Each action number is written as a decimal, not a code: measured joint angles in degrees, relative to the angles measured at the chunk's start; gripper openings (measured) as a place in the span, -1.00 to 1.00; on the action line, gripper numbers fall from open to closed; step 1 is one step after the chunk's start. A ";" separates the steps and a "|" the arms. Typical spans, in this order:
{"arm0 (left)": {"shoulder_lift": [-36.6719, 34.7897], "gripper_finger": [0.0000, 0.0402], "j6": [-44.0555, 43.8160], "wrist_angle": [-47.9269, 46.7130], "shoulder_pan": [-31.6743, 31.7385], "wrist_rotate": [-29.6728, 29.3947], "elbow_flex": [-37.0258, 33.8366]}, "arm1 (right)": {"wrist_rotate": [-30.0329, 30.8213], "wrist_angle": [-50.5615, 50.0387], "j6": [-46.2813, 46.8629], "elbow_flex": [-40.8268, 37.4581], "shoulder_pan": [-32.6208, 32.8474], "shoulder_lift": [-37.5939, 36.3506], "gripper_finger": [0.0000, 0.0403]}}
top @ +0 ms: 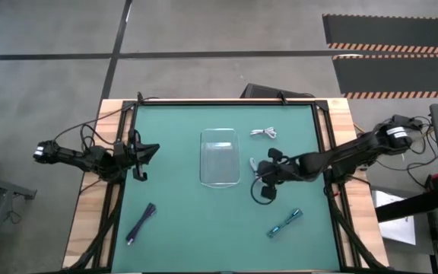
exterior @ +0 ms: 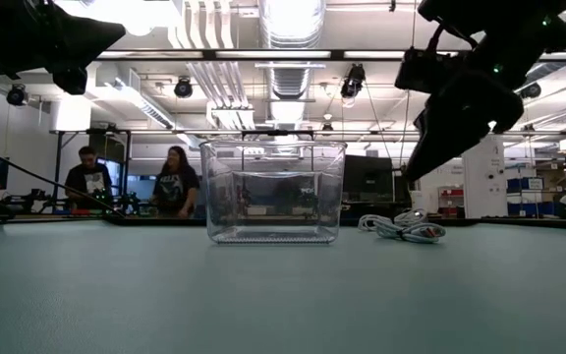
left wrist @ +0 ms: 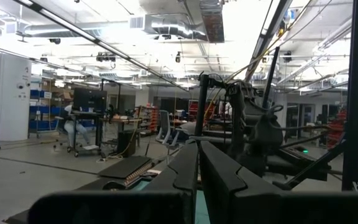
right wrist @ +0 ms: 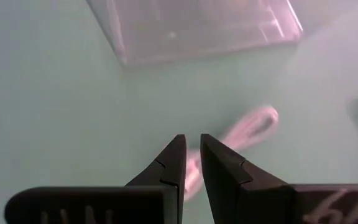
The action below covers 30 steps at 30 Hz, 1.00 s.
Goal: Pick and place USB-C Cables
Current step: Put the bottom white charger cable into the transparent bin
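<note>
Right gripper fingers sit closest in the right wrist view, w/ only a thin gap between them. A white cable lies on the green mat just past the tips. It looks like the tips are near one end of it, but I can't tell if they pinch it or just hang over it.

From above, that cable is a small white bit just right of the tray, next to the right gripper. A 2nd white cable lies nearer the far edge, up and right of the tray. It also shows in the low view, right of the tray. The teal cable lies near the front right. The dark cable lies near the front left, well apart from the rest. No cable is in the tray.

Left gripper waits at the left edge of the mat, fingers pressed together, holding nothing.

Two people stand in the room far behind the table.
</note>
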 joint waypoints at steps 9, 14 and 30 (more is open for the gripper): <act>0.02 -0.99 0.00 -0.03 -0.01 0.02 0.00 | 2.68 6.24 3.18 -4.75 -0.04 -0.33 -0.81; 0.02 -0.99 0.02 0.01 -0.02 0.00 0.00 | 2.98 7.02 5.62 -6.45 -0.04 0.24 -0.71; 0.00 -0.99 0.02 0.07 0.00 -0.52 0.00 | 11.41 13.77 16.41 -6.75 -0.04 9.34 0.05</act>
